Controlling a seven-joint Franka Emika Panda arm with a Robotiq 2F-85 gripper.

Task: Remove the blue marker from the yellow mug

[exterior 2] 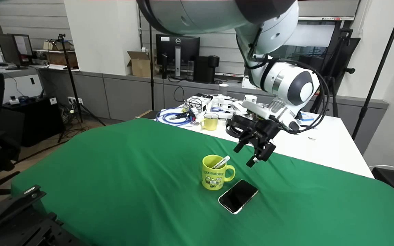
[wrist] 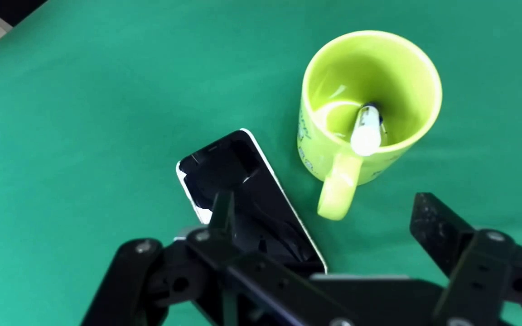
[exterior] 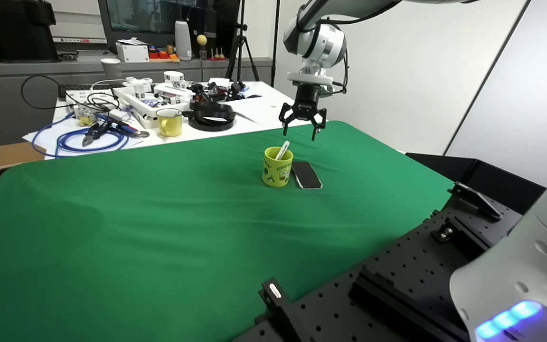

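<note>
The yellow-green mug stands upright on the green cloth in both exterior views point(exterior: 277, 175) point(exterior 2: 213, 178) and in the wrist view point(wrist: 316, 149), its handle toward my gripper. The marker leans inside it, white-bodied with a hint of blue at its lower end; its white upper end sticks out above the rim on the handle side point(exterior: 282, 151) point(exterior 2: 221, 162) point(wrist: 366, 131). Its lower part is hidden in the mug in both exterior views. My gripper point(exterior: 299, 134) point(exterior 2: 244, 157) point(wrist: 323, 201) is open and empty, above the cloth on the handle side, apart from mug and marker.
A dark phone lies flat close beside the mug point(exterior: 307, 175) point(exterior 2: 238, 196) point(wrist: 261, 194). A white table behind holds another yellow mug point(exterior: 169, 124) point(exterior 2: 210, 122), a blue cable point(exterior: 90, 140), black straps point(exterior: 211, 116) and clutter. A black mounting plate point(exterior: 373, 304) borders the cloth.
</note>
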